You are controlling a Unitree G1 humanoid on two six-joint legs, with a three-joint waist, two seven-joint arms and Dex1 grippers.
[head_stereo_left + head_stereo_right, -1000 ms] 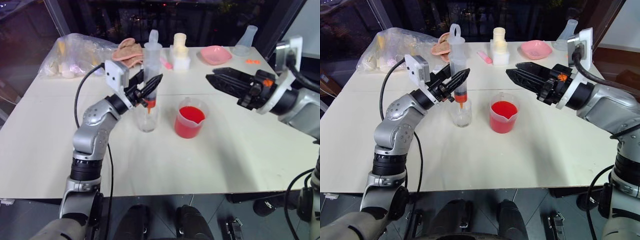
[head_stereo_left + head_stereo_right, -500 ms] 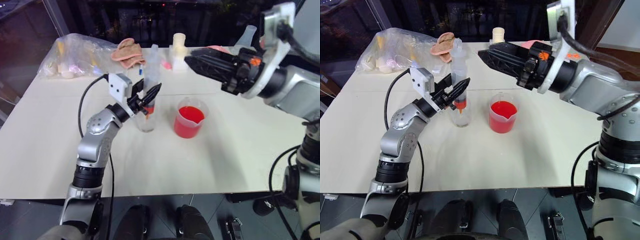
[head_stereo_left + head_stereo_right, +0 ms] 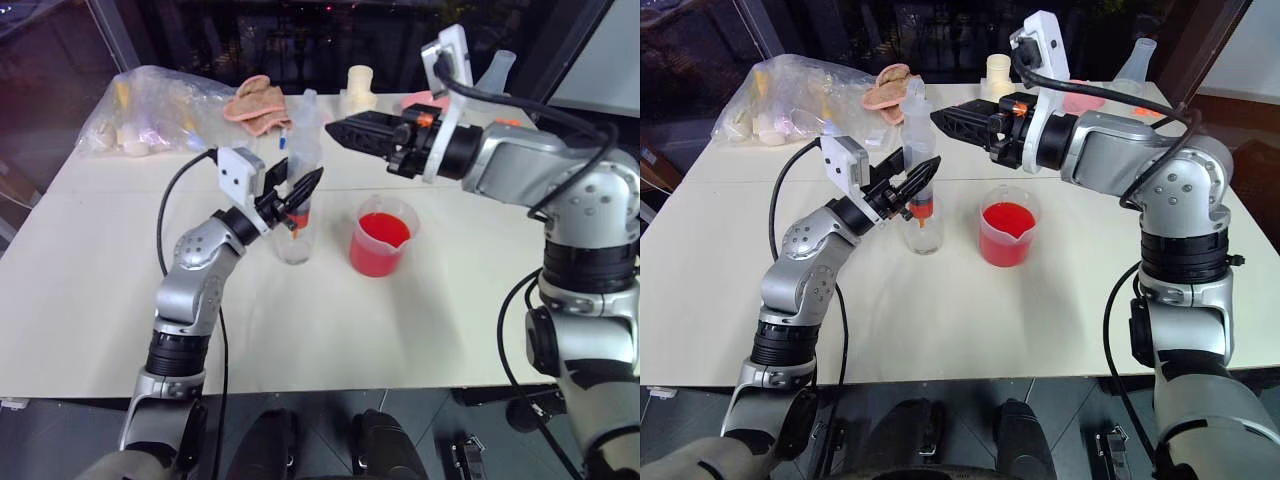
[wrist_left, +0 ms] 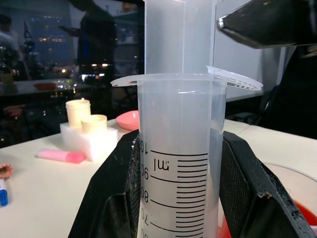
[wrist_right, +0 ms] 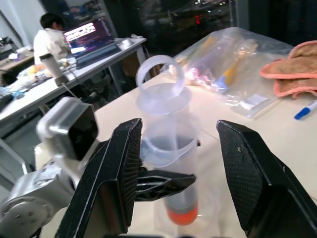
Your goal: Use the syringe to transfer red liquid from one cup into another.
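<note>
The syringe (image 3: pixel 303 148) stands upright with its nozzle down inside the small clear cup (image 3: pixel 295 240). My left gripper (image 3: pixel 298 196) is shut on its barrel, one black finger (image 4: pixel 111 198) on each side. A little red liquid (image 5: pixel 182 216) shows at the syringe's lower end. Just right of the small cup stands the spouted beaker (image 3: pixel 380 238), part full of red liquid (image 3: pixel 1004 220). My right gripper (image 3: pixel 336 130) is open and level. Its tips sit close beside the syringe's plunger ring (image 5: pixel 159 74) without touching it.
At the table's back lie a clear plastic bag (image 3: pixel 150 105) of items, a pink cloth (image 3: pixel 255 100), a white block with cream cylinders (image 3: pixel 358 85), a pink dish (image 3: pixel 1083 99) and a clear conical flask (image 3: pixel 1137 58). A pink marker (image 4: pixel 57 155) lies behind the syringe.
My right arm has swung leftward across the table, bringing its open gripper up beside the top of the syringe. The left gripper still holds the syringe over the small cup.
</note>
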